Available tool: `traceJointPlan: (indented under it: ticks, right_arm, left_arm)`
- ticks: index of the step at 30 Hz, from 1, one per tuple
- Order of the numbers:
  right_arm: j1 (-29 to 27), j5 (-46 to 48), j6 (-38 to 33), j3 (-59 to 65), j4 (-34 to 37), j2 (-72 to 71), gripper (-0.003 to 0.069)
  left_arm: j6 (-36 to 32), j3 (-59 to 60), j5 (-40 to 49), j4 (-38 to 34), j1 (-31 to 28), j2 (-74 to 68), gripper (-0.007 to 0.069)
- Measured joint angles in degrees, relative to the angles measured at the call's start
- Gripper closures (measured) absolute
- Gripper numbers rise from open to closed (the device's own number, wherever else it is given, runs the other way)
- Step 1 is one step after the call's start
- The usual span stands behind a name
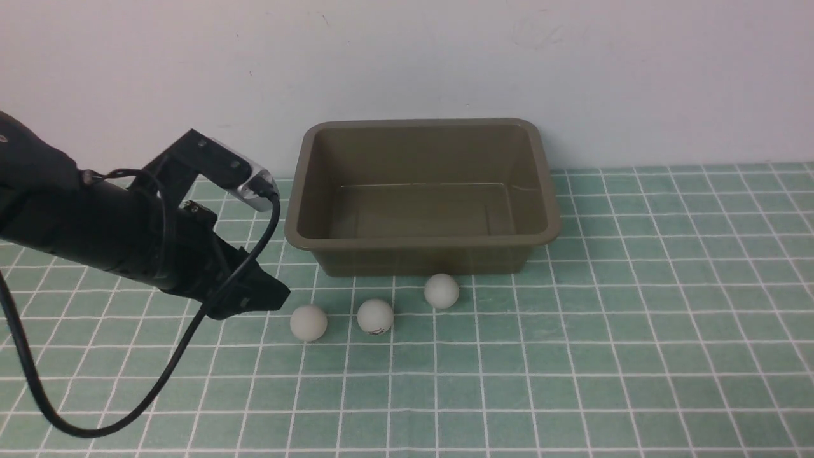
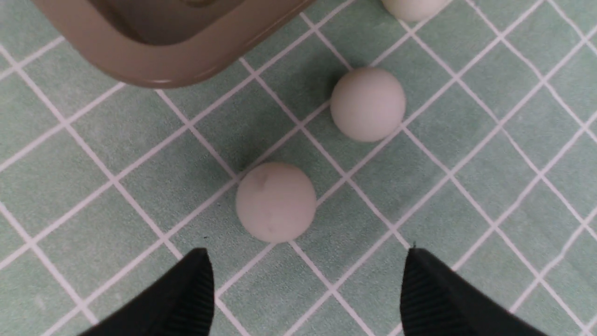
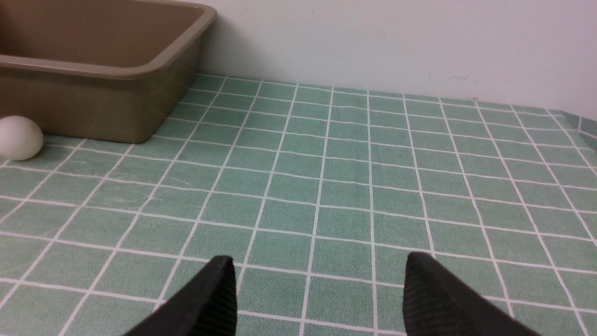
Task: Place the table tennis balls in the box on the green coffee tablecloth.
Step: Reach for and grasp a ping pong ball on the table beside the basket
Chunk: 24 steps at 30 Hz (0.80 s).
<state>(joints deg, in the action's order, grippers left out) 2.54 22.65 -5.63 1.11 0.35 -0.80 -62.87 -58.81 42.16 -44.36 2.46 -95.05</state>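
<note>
Three white table tennis balls lie in a loose row on the green coffee tablecloth (image 1: 572, 356), just in front of the olive-brown box (image 1: 423, 262): left ball (image 1: 308, 322), middle ball (image 1: 375, 316), right ball (image 1: 441, 291). The box holds nothing. My left gripper (image 1: 272, 297) hovers low, just left of the left ball. In the left wrist view it (image 2: 307, 259) is open, the nearest ball (image 2: 276, 201) lying a little beyond its fingertips and another ball (image 2: 368, 104) farther off. My right gripper (image 3: 319, 267) is open over bare cloth, outside the front view.
A white wall stands right behind the box. The box corner (image 2: 163, 70) is close to the left gripper. In the right wrist view one ball (image 3: 18, 137) and the box wall (image 3: 93, 105) sit far off to one side. A black cable (image 1: 159, 381) loops below the left arm.
</note>
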Motion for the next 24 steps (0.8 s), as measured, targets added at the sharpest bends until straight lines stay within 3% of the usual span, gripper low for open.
traceJointPlan:
  ticks: [14,24]
  right_arm:
    - [0.0,0.0,0.0,0.0,0.0,0.0,0.0218]
    - [0.0,0.0,0.0,0.0,0.0,0.0,0.0218]
  left_arm:
    - [-1.7,-3.0,-1.4,-4.0,0.0,-8.8,0.0142]
    - [-6.0,-3.7,-6.7,-5.0,3.8,-13.4,0.0142]
